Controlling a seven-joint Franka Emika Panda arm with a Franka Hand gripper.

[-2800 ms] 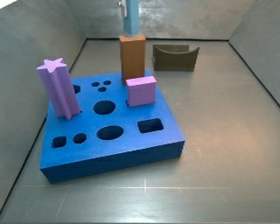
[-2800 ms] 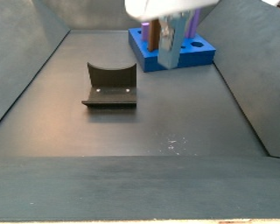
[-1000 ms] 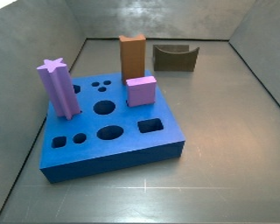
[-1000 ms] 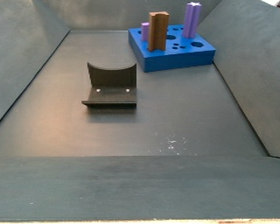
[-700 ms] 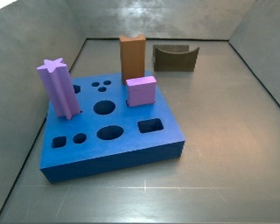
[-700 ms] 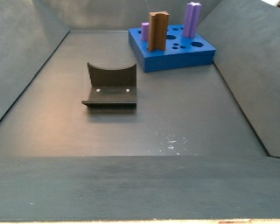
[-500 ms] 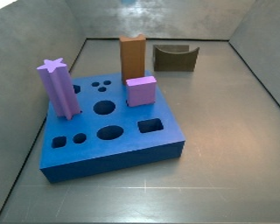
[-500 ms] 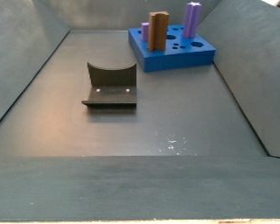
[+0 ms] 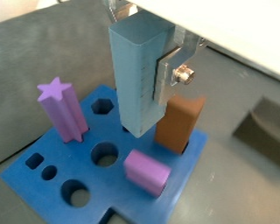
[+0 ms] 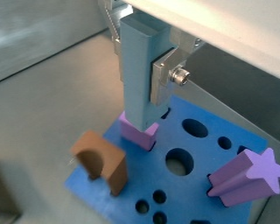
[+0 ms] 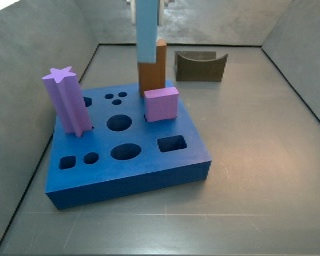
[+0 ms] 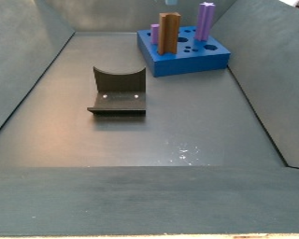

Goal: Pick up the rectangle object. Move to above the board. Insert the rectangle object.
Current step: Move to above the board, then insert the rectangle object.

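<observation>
Two silver fingers of the gripper clamp the rectangle object, a smooth steel-blue bar hanging upright, long axis vertical, above the board. In a side view the bar hangs at 12 o'clock from the board's middle, in front of the brown block. Open floor spreads around the fixture, between grey walls.

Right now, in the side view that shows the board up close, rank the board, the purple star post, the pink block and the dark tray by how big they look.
1. Board, largest.
2. Purple star post.
3. Pink block and dark tray look alike; the tray is farther back, so unsure.

The gripper holds the rectangle object.
</observation>
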